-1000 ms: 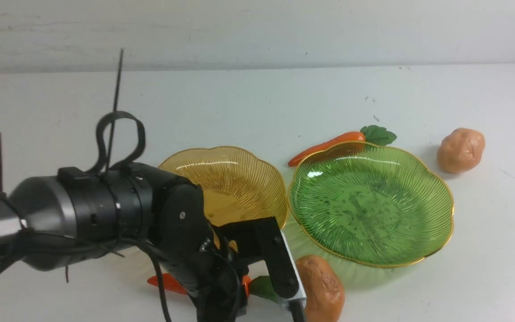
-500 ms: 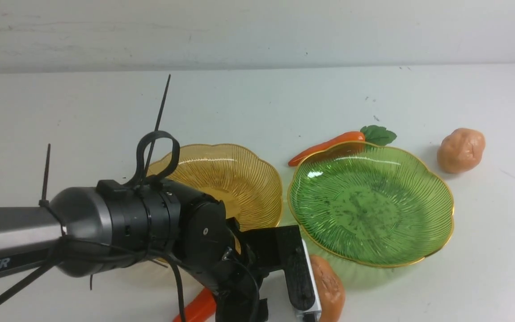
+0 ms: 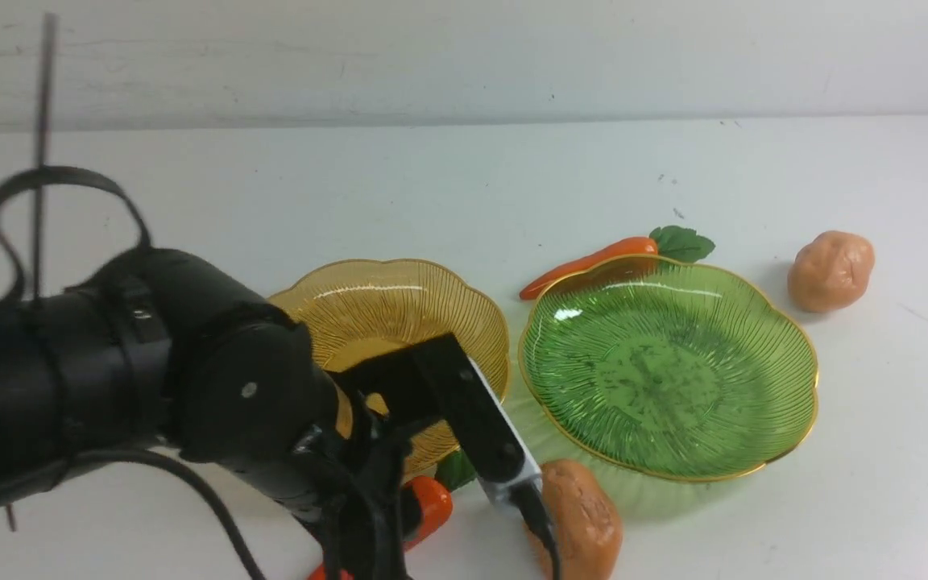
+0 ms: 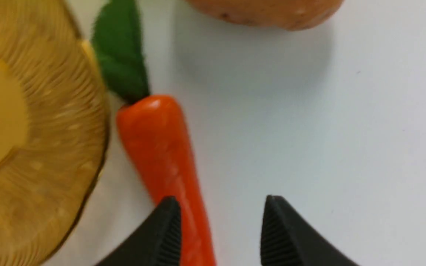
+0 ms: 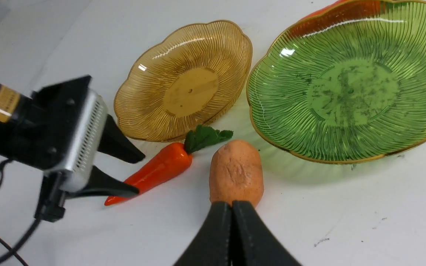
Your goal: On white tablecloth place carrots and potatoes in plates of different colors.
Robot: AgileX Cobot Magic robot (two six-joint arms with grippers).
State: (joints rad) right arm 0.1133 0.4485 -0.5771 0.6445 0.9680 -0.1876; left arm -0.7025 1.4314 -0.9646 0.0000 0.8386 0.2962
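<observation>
On the white tablecloth (image 3: 448,185) the amber plate (image 3: 399,310) and the green plate (image 3: 669,362) stand side by side, both empty. One carrot (image 4: 161,155) lies by the amber plate's near rim, leaves (image 5: 205,137) toward it. My left gripper (image 4: 220,207) is open above its thin end: both fingers are clear of it. A potato (image 5: 236,171) lies just beyond the tips of my right gripper (image 5: 231,204), which is shut and empty. The second carrot (image 3: 589,262) lies behind the green plate. A second potato (image 3: 830,270) lies at the far right.
My left arm (image 3: 134,379) fills the near left of the front view, with cables and zip ties sticking up. A white wall (image 3: 464,56) closes the back of the table. Small dark specks (image 5: 322,242) mark the cloth near the right gripper.
My left arm has turned and its wrist now looms closer and higher. The near carrot has swung round, leaves now toward the amber plate. The right arm has not moved.
</observation>
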